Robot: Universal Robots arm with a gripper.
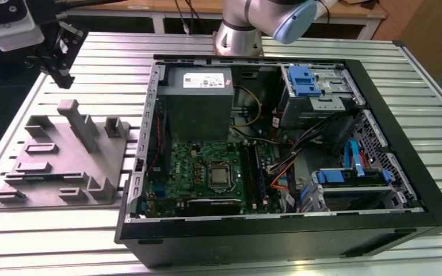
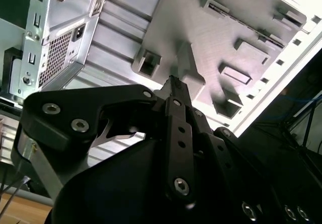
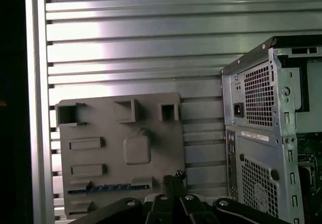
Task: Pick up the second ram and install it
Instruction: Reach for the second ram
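The second ram is a thin dark strip with a row of small chips. It lies in a slot along the near part of the grey moulded tray. My gripper hangs above the tray, well clear of the ram, with its black fingers shut together and nothing between them. In the exterior view the gripper is high over the far corner of the tray. The second wrist view looks down past the gripper onto the tray.
An open computer case lies on the slatted metal table, to the exterior view's right of the tray. Its motherboard has long black sockets beside the processor. A tall upright post rises from the tray.
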